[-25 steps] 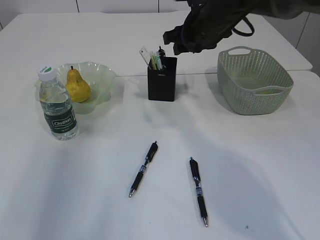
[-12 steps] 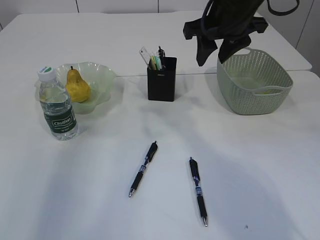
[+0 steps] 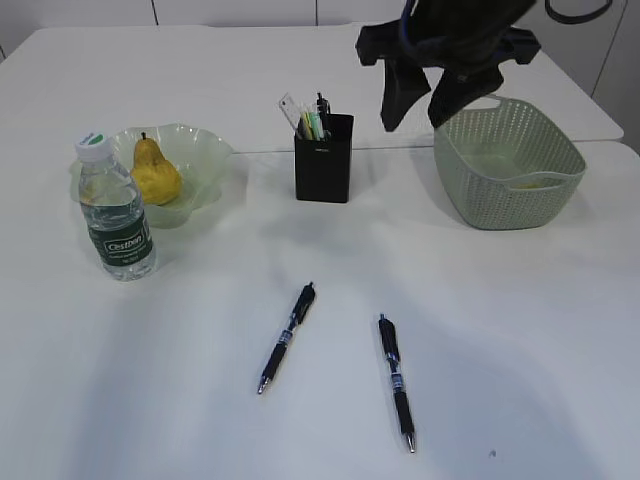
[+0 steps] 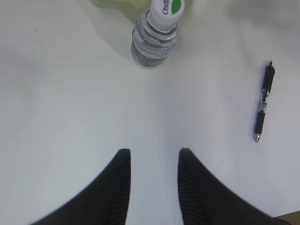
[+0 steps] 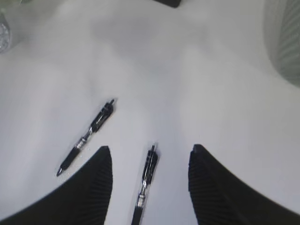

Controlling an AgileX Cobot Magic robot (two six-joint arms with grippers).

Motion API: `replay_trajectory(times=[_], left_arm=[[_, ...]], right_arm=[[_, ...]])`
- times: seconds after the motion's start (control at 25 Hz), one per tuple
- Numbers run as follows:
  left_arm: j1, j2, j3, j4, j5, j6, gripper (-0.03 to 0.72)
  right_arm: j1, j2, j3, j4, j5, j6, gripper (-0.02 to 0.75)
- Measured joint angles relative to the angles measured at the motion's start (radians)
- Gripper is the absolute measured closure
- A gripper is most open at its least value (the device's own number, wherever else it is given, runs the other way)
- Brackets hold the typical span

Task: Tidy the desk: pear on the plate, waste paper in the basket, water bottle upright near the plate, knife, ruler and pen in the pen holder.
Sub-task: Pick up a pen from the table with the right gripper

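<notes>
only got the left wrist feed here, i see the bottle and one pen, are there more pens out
Observer: Yes, a second pen lies right of the first pen, both loose on the table.
Operator: where's the pen holder
Observer: The pen holder stands upright behind them, already holding several items.
Operator: pear sorted?
Observer: The pear sits on the plate, with the water bottle upright beside it.
Operator: right gripper busy?
Observer: The right gripper is open and empty above the second pen.

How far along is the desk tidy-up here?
Done: pear on the plate, water bottle upright beside it, several items standing in the pen holder. In hand: nothing; both grippers open and empty. Left: two pens on the table. The basket contents are unclear.
</notes>
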Motion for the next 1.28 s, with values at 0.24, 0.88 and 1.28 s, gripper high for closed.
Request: replay_trajectory(times=[0.24,0.88,1.28], left_arm=[[0.000,0.000,0.000,-0.002,0.000,0.000,0.451],[0.000,0.000,0.000,-0.017,0.000,0.000,0.451],[0.000,0.000,0.000,-0.017,0.000,0.000,0.451]], right_arm=[[0.015,-0.150,0.263,0.007,0.000,0.041,0.318],[0.015,-0.193,0.753,0.174,-0.356,0.071,0.318],[0.108,-0.027,0.753,0.187,-0.441,0.113,0.318]])
